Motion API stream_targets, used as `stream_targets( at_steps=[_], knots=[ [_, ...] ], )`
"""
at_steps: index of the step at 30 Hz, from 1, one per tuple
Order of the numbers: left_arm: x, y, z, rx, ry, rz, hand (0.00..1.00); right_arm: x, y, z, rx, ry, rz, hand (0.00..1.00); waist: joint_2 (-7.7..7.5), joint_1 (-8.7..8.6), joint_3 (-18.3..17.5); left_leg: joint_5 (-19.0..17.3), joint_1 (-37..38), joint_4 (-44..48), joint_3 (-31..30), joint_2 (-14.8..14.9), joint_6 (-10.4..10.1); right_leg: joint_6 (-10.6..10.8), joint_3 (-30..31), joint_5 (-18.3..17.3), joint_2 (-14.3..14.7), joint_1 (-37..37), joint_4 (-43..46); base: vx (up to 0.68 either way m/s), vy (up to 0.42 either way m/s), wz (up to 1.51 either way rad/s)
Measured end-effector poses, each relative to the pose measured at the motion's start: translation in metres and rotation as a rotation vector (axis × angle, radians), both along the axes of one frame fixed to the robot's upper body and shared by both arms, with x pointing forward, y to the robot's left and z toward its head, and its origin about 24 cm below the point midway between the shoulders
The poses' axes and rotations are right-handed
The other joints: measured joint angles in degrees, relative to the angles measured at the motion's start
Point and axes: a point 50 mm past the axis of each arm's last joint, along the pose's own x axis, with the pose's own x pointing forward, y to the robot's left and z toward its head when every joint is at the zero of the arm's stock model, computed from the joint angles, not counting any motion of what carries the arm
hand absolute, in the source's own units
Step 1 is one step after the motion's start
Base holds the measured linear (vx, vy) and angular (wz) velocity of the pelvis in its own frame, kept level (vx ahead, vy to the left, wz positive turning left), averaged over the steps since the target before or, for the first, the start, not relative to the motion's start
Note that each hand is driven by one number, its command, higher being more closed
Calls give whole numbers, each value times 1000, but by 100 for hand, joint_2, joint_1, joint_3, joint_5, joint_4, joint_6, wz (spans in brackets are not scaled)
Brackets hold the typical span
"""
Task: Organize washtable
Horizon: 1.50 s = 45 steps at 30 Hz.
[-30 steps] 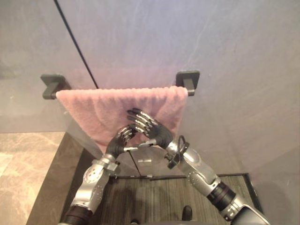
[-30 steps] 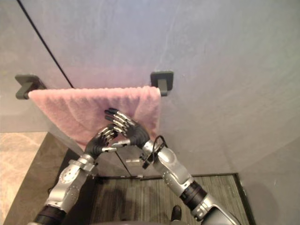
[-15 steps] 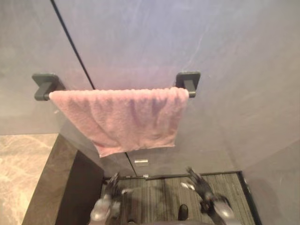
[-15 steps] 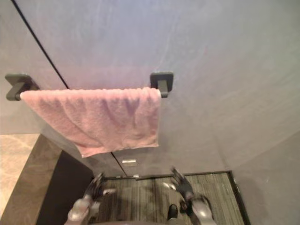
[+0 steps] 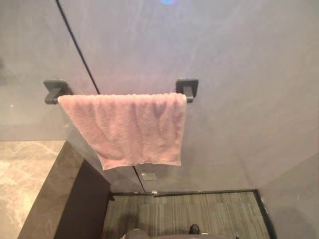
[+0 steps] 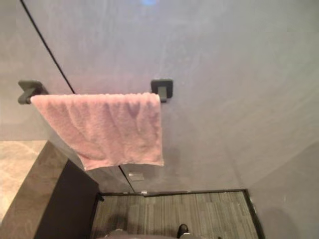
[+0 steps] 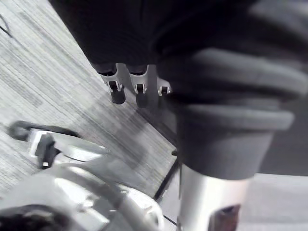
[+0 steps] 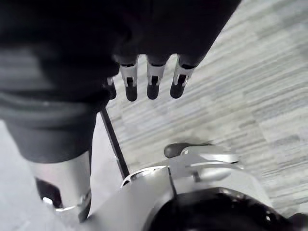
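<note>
Hanging in the middle of the head view, the pink towel [image 5: 127,127] is draped over a rail between two dark brackets, the left bracket [image 5: 54,90] at the towel's upper left corner and the right bracket [image 5: 187,88] just past its upper right corner; the cloth lies spread along the rail, its left edge slanting inward toward a ragged lower hem; behind it stands the grey wall [image 5: 239,74], crossed in the upper left of the frame by a thin dark seam [image 5: 77,47]; the marbled worktop [image 5: 25,169] sits in the lower left of the frame, to the left of the towel, with a dark side panel [image 5: 82,209] beside it; grey striped floor [image 5: 189,211] runs along the bottom; the left hand [image 7: 139,89] hangs over that floor with its fingers straight and relaxed, holding nothing; the right hand [image 8: 153,79] hangs likewise, fingers side by side and straight, empty, apart from the towel.
</note>
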Motion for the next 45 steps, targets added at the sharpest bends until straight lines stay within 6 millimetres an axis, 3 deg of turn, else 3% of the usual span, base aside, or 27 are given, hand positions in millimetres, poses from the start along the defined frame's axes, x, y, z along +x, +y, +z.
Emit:
stream_targets(
  at_steps=[3,5,7,9,11,13,15,16,18,19,20,21,22,23,24,25,27,29,33,36,38,39,40,41,42,43,45],
  knots=[
    [38,-4,4,7,-88,-91,0,5,6,-1,19,-9,-8,0,-156,-229,-38,-461,354,-1038,-348,-324,-542,26,-163,24,-152,-262,182,-36,92,29],
    [88,-22,13,-3,-201,-291,0,14,6,1,16,-37,-11,0,-158,-344,44,-1152,465,-1452,-160,-444,-219,36,-315,28,-222,-780,662,-180,182,39],
    [112,-31,20,4,-259,-370,0,24,14,0,25,-52,6,0,-278,-366,202,-1313,639,-2060,30,-639,-233,100,-253,27,-348,-1015,928,-226,126,4],
    [125,-33,26,25,-292,-444,0,32,20,0,37,-65,25,0,-612,-353,302,-1277,701,-2310,342,-856,-121,228,-302,-99,-668,-1237,1074,-307,62,-46],
    [118,-39,24,15,-278,-460,0,39,16,2,24,-89,25,0,-584,-223,299,-1246,694,-2216,752,-780,-68,124,-303,-595,-920,-1717,2528,-337,39,-89],
    [108,-35,21,21,-250,-471,0,33,16,2,25,-81,16,0,-574,-244,300,-1171,693,-2139,842,-698,-55,140,-24,-1037,-1237,-1853,4953,-162,-64,-43],
    [102,-32,19,27,-234,-476,0,30,16,2,26,-72,12,0,-595,-230,287,-1072,562,-2046,855,-699,-58,135,413,-1032,-1493,-1616,5966,-112,-155,-15],
    [102,-29,20,35,-235,-476,0,28,14,1,24,-65,1,0,-696,-219,219,-1042,397,-1911,829,-701,-98,357,657,-948,-1635,-1288,5758,-89,-216,-17],
    [96,-25,17,28,-210,-464,0,33,14,0,27,-65,-18,0,-565,-148,231,-963,-83,-1655,472,-783,59,390,548,-1124,-1385,-1136,5192,-141,-172,4],
    [97,-27,17,26,-215,-466,0,30,11,-2,28,-44,-47,0,-656,-101,176,-921,-279,-2430,-30,-1554,229,707,910,-1549,-1374,-659,4349,-256,-52,39],
    [100,-28,19,33,-231,-465,0,31,8,-2,23,-39,-48,0,-707,-45,161,-550,-356,-2922,-85,-1870,429,727,1105,-1702,-1413,-587,4278,-366,-3,49],
    [101,-30,21,42,-254,-461,0,35,5,-1,18,-44,-38,0,-550,6,97,386,-667,-2915,18,-1771,682,830,1285,-2062,-1322,-438,4048,-382,-76,19],
    [100,-20,22,72,-246,-460,0,54,14,-1,38,-67,13,0,-698,54,89,361,-1070,-2500,12,-1754,679,1129,1379,-2541,-1299,-252,3413,-382,-176,7],
    [98,-19,22,74,-240,-460,0,63,16,0,41,-82,41,0,-682,85,93,350,-1262,-2336,4,-1635,652,1124,1278,-2636,-1201,-159,2991,-251,-199,-21],
    [93,-15,21,83,-221,-456,0,76,19,2,43,-110,62,0,-542,126,55,389,-1505,-2215,-71,-1434,559,1099,1121,-2635,-978,-46,2418,-215,-267,1],
    [89,-17,19,79,-207,-448,0,83,21,3,41,-133,67,0,-407,83,120,495,-1647,-2314,-276,-1216,406,860,832,-2494,-681,248,1701,-174,-210,20],
    [90,-17,19,85,-203,-482,0,76,20,1,41,-107,62,0,-346,79,131,946,-1622,-2694,-371,-1083,210,647,445,-2364,-474,332,1572,-197,-191,63],
    [92,-10,21,107,-208,-473,0,73,17,1,29,-99,54,0,-543,45,207,1204,-1617,-2782,160,-919,141,297,-103,-2142,-407,228,1381,-268,-181,72],
    [84,-4,18,100,-186,-392,0,56,-4,3,-31,-69,1,0,-529,46,254,135,-1475,-448,460,-259,495,113,-677,-2034,-396,228,1452,-195,-86,45],
    [68,2,14,90,-140,-330,0,36,-12,1,-42,-35,-67,0,-431,-97,202,147,-835,235,432,414,528,110,-1241,-2033,-404,322,1648,-128,50,77],
    [65,2,13,85,-132,-313,0,31,-10,0,-27,-22,-104,0,-347,-169,242,46,-829,-394,548,212,522,-34,-1592,-2018,-515,149,2086,-99,110,113],
    [63,12,14,110,-123,-307,0,28,-2,-3,5,-4,-108,0,-661,-347,116,169,-539,-2085,54,-544,278,-207,-1528,-2065,-439,-109,1397,-212,41,186],
    [60,27,16,138,-96,-298,0,23,6,-6,27,9,-125,0,-822,-465,98,-201,-354,-1523,188,-356,400,-59,-1817,-1424,-480,-2,807,-201,6,176],
    [59,28,15,137,-84,-304,0,26,3,-5,19,-5,-143,0,-742,-397,112,-161,-217,-1272,273,-104,316,-83,-1947,-1375,-422,-33,846,-122,20,161],
    [55,23,13,120,-73,-308,0,25,-5,-4,4,-2,-164,0,-558,-409,89,257,249,-1711,321,100,150,-86,-2223,-1376,-446,-140,1015,-43,164,127],
    [57,14,12,102,-81,-317,0,22,-13,-2,-13,-1,-185,0,-431,-413,59,659,493,-2427,299,80,-130,-87,-2489,-1379,-585,-275,1228,-85,317,168],
    [64,4,12,88,-96,-379,0,29,-12,-2,-8,-15,-177,0,-411,-446,82,534,394,-3028,704,-130,-427,-80,-3027,-1274,-1046,-351,1457,-101,388,190]
  ],
)
